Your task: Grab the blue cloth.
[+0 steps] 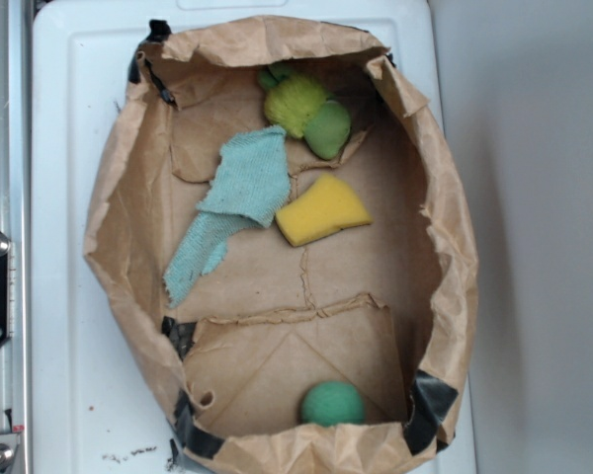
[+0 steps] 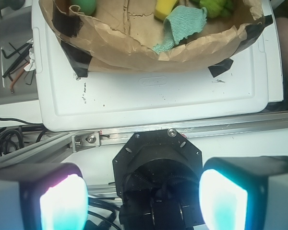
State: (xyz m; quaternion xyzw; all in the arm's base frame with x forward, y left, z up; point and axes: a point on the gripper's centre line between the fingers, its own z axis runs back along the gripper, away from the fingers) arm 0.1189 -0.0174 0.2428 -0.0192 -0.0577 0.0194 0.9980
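Inside the paper bag [image 1: 119, 197] lie the blue cloth [image 1: 239, 197] and yellow sponge [image 1: 321, 210].

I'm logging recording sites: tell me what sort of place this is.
Probably a robotics lab bench, not a home. A taped-up paper bag holds practice items like the blue cloth, an aluminium rail frames the white board, and hex keys lie beside it.

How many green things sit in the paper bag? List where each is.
2, possibly more hidden under folds: a green knitted ball near the bag's bottom edge in the exterior view, and a yellow-green plush toy at the top, beside the blue cloth.
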